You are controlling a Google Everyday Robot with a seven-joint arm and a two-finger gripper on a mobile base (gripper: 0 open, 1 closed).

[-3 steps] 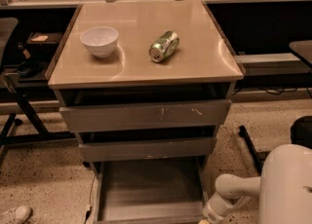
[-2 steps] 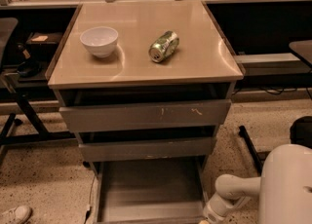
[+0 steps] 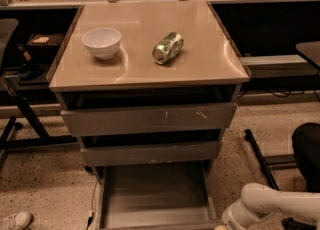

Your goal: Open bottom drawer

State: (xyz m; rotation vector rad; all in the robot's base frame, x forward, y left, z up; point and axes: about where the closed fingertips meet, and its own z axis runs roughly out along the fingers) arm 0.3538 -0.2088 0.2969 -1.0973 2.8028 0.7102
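The bottom drawer (image 3: 152,194) of the grey cabinet stands pulled out toward me. Its wide shallow grey tray shows below the mid-sized front (image 3: 150,152), and its own front runs along the picture's lower edge. The tallest front (image 3: 149,119), with pale scratch marks, is above them. My white arm (image 3: 265,205) comes in from the lower right. My gripper (image 3: 221,225) is at the bottom edge, by the right front corner of the bottom drawer, and is mostly cut off by the frame.
A white bowl (image 3: 101,42) and a green can (image 3: 168,47) lying on its side rest on the beige cabinet top (image 3: 200,69). A dark chair (image 3: 306,156) stands at right, a black stand leg (image 3: 20,109) at left. A shoe (image 3: 14,220) is at lower left.
The big white rounded part of the robot at lower right has left the view and the gripper sits a little higher. The drawer and the tabletop objects have not moved.
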